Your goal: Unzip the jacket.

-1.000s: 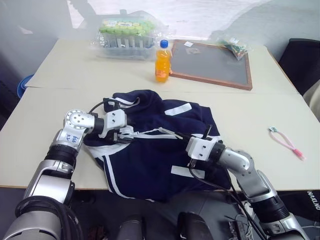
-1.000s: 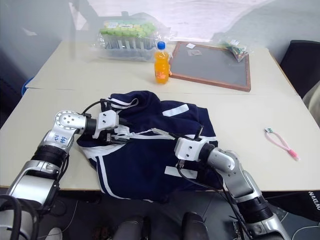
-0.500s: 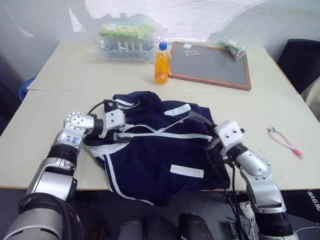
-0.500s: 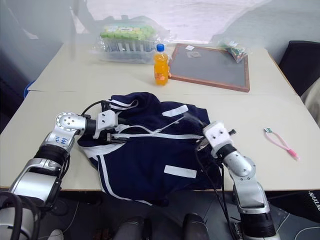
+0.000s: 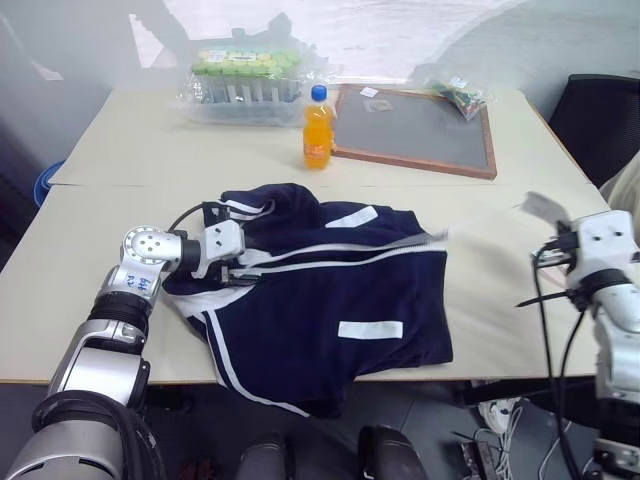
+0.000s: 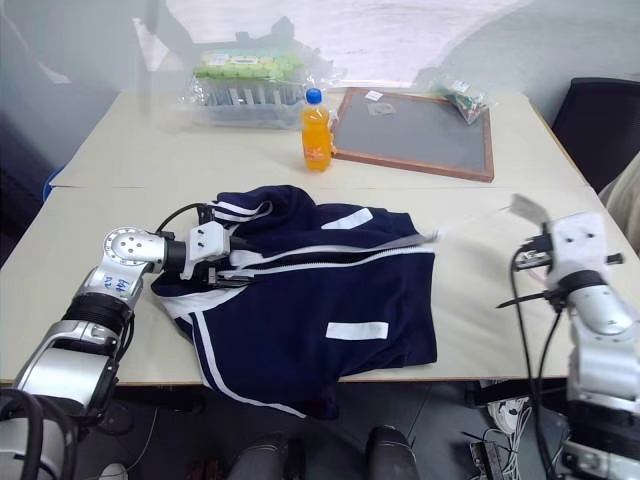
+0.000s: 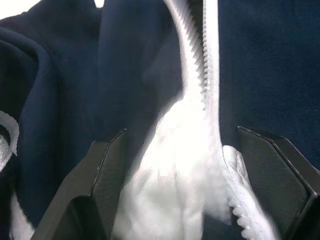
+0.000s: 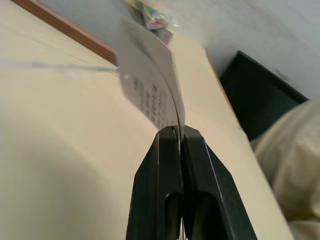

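Jacket [image 5: 330, 300] lies near the orange bottle [image 5: 317, 127], its zipper partly parted. Left gripper [image 7: 200, 165] straddles the collar, jaws spread; right gripper [image 8: 176, 137], clamped on a white tag [image 8: 150, 90], should pull level, away from the bottle

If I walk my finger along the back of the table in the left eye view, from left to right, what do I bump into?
Bag of green-capped tubes → orange bottle → framed grey board → small crinkly packet on the board's far right corner.
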You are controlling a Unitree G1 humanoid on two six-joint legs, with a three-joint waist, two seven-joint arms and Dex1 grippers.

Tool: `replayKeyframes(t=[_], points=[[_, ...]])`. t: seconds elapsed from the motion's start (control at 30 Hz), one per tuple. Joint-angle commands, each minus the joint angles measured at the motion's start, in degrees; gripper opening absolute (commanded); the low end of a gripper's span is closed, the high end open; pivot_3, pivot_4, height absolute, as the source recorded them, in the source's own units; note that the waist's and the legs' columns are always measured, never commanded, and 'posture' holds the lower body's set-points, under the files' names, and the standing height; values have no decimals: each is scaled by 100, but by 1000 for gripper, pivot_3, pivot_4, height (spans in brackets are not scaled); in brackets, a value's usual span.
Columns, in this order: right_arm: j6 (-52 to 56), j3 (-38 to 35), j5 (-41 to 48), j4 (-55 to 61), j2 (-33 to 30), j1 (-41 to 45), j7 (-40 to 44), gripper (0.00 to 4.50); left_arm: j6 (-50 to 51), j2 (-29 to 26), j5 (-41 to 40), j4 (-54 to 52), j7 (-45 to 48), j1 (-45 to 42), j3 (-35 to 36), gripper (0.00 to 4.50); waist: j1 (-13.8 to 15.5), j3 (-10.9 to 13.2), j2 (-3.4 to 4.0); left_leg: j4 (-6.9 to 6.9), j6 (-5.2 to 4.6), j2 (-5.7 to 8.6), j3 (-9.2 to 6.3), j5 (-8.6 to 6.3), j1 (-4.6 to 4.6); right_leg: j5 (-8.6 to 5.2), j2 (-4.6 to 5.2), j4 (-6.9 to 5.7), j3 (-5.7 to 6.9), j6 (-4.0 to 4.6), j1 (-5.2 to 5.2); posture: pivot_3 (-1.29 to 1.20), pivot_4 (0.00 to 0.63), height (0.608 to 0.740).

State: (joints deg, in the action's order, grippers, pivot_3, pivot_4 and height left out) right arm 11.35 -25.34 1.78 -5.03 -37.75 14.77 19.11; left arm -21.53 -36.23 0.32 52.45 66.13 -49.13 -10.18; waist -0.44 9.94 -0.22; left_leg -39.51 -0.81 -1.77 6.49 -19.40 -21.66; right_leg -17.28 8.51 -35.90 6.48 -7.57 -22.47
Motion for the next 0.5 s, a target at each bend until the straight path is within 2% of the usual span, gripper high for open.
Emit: replayKeyframes(t=[0.03, 0.17, 0.33, 0.4, 0.5], points=[[-393, -184, 159, -565, -410, 242, 179, 67, 114, -170, 367, 230, -119, 199, -115, 3631, -20, 0, 0, 13, -1, 0, 14, 0, 18, 0, 0, 1, -13, 0, 5, 0, 150, 740], [-488, 216, 312, -718, -503, 516, 679, 67, 258, -172, 211, 104, -57, 194, -4, 3631, -83, -2, 3, 34, 0, -1, 31, 3, 39, 0, 0, 3, -30, 0, 6, 0, 150, 740], [-192, 979, 674, -634, -750, 816, 2140, 67, 863, -236, -197, -477, 330, 285, 252, 3631, -117, -1, 3, 34, -1, -1, 34, 3, 35, 0, 0, 3, -35, 0, 1, 0, 150, 740], [-94, 1322, 756, -770, -1082, 950, 2985, 450, 1238, -387, -376, -880, 566, 366, 365, 3797, -119, 2, 6, 34, -2, -1, 35, 2, 28, 0, 0, 5, -36, 0, -7, 0, 150, 740], [-27, 1808, 945, -926, -1820, 1028, 4590, 1340, 2069, -799, -872, -1730, 1091, 550, 650, 4486, -117, 11, 5, 36, -4, -1, 35, 1, 6, 0, 0, 13, -32, 0, -24, 0, 150, 740]])
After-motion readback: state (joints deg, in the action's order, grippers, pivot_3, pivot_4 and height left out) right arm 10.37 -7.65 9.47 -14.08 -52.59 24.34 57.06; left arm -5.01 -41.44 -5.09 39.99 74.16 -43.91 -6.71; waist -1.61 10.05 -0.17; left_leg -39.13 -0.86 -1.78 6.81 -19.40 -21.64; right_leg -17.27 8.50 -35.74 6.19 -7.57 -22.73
